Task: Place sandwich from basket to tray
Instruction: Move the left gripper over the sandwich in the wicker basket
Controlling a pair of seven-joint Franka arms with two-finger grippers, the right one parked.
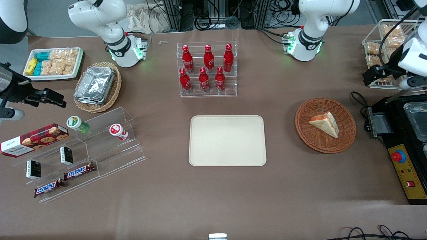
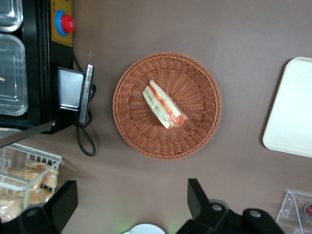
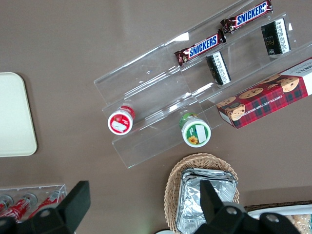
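The sandwich [image 1: 325,124], a pale triangular wedge with red-orange and green filling, lies in the round reddish-brown wicker basket [image 1: 310,140]. In the left wrist view the sandwich [image 2: 164,105] lies near the middle of the basket [image 2: 136,131]. The cream tray [image 1: 227,140] lies flat and empty beside the basket, toward the parked arm's end; its corner shows in the left wrist view [image 2: 292,112]. My left gripper [image 1: 375,74] hangs high above the table, farther from the front camera than the basket. It is open and empty [image 2: 130,195].
A black machine with a red button [image 1: 399,156] and a cable [image 1: 358,100] stand close beside the basket at the working arm's end. A white wire basket of snacks [image 1: 387,43] stands near the gripper. A clear rack of cola bottles [image 1: 207,68] stands farther back than the tray.
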